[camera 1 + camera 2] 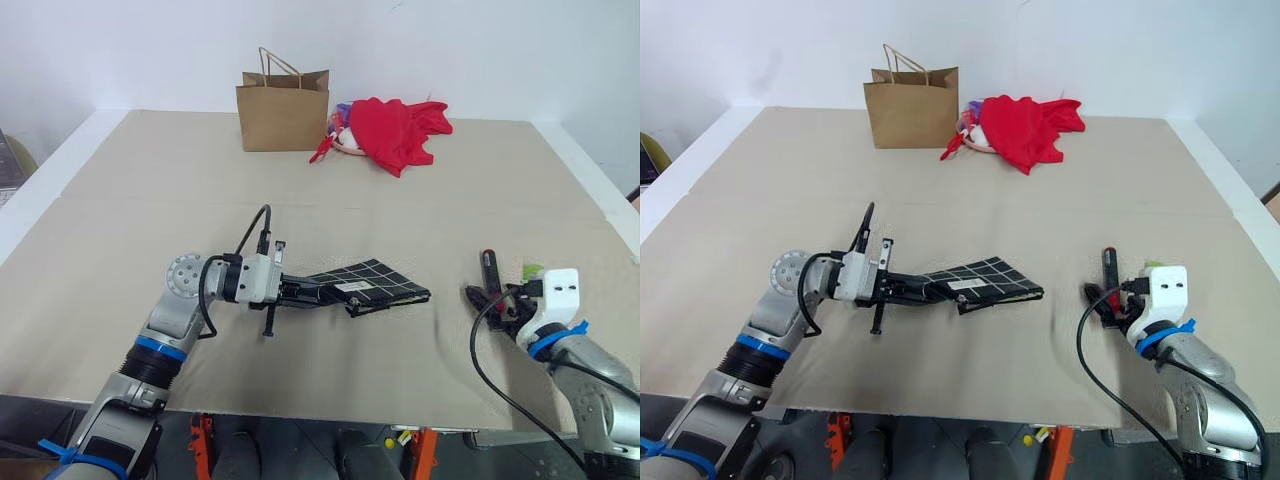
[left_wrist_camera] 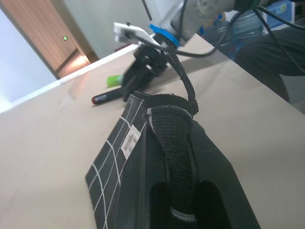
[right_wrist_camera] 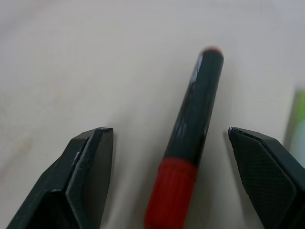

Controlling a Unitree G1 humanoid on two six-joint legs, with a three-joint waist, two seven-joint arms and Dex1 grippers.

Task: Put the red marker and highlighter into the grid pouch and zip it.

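Red-capped black marker [image 3: 190, 143] lies near the table's right edge between my right claw's [image 1: 492, 301] spread fingers, ready for pickup, while my left claw [image 1: 318, 291], clamped on it, holds the grid-lined black fabric pouch [image 1: 375, 281] aloft.

A brown paper bag [image 1: 283, 112] stands upright near the far edge of the table [image 1: 120, 210]. Just beside it, toward the far right corner, lies a crumpled red cloth [image 1: 398, 131].

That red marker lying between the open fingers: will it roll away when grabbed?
Probably it could: the red marker looks round and smooth, lying flat on the table. It seems stiff and light, so the open right gripper straddling it should pinch it easily.
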